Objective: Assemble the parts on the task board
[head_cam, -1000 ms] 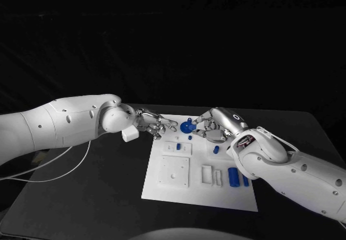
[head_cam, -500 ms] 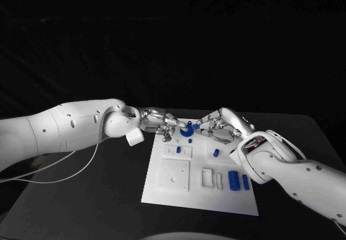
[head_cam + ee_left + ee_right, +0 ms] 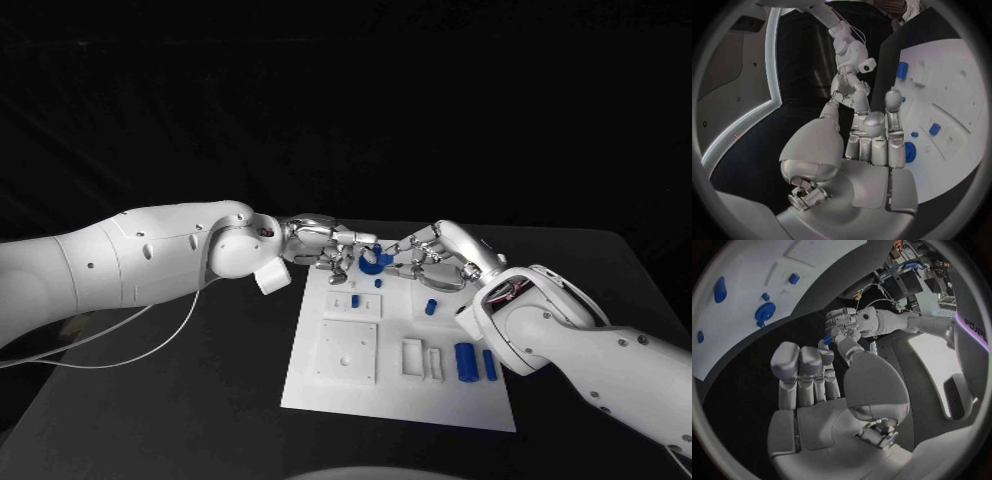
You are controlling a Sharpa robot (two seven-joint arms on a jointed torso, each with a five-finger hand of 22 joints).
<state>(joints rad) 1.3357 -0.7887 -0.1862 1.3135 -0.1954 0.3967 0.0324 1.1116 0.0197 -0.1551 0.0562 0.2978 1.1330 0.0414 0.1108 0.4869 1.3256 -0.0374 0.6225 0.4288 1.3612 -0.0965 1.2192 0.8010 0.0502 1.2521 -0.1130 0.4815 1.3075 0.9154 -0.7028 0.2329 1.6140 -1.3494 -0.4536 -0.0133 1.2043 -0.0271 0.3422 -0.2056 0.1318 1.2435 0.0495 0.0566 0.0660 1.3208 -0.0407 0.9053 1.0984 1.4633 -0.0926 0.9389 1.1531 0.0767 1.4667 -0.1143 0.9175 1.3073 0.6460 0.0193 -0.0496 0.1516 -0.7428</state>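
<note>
The white task board [image 3: 433, 400] lies in the middle of the black table. A round blue part [image 3: 374, 264] with a knob stands near its far edge, also seen as the round blue part [image 3: 765, 312]. Just above it my left hand [image 3: 326, 249] and right hand [image 3: 438, 259] meet fingertip to fingertip. Between those tips is a small blue part [image 3: 388, 249], which the right thumb and a finger seem to pinch. The same small blue part [image 3: 827, 340] shows beside my left hand [image 3: 845, 325]. Whether the left fingers grip it is hidden.
More blue parts lie on the board: a small one [image 3: 356, 298], another [image 3: 431, 303] and a large cylinder [image 3: 467, 359] near the right edge. White blocks [image 3: 414, 352] and a square plate [image 3: 349, 345] sit mid-board. A white cable [image 3: 137, 335] trails over the table's left side.
My left hand has moved right, towards the right hand. The two hands, apart a second ago, now meet over the board's far end. The small blue part has stayed at the right fingertips.
</note>
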